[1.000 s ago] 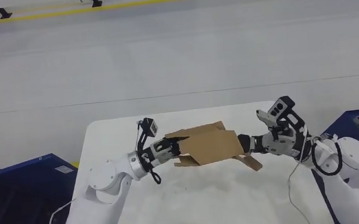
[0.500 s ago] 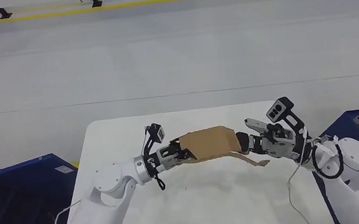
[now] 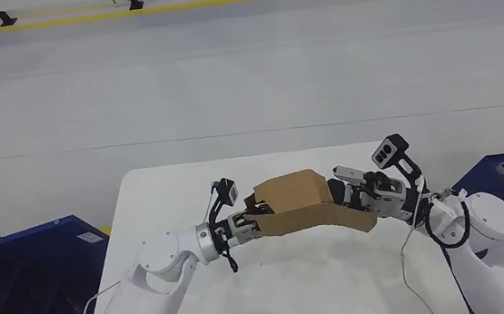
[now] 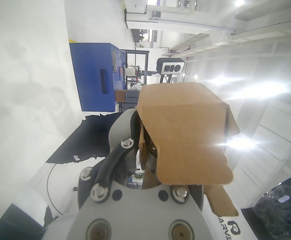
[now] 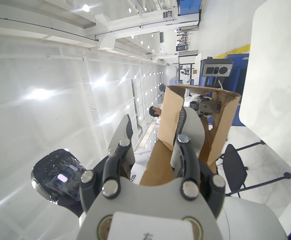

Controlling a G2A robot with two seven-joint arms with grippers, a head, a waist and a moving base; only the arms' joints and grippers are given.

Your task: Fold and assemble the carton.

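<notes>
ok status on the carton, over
Right gripper open, one finger inside carton. Left gripper at its other end, grip unclear. Carton part opened, between the arms over the table.

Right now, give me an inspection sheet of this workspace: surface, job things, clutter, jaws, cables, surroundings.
Surface: white table, with the work held over its middle.
Job's things: carton, brown, partly opened, held up between the two grippers.
Clutter: one dark speck on the table, too small to identify.
Grippers: left gripper, jaws closed on a carton flap; right gripper, jaws open, one finger inside the carton and one outside.
Cables: black cable looped at the left wrist; pale cable hanging by the right arm.
Surroundings: blue bins beside the table; yellow floor line beyond.
</notes>
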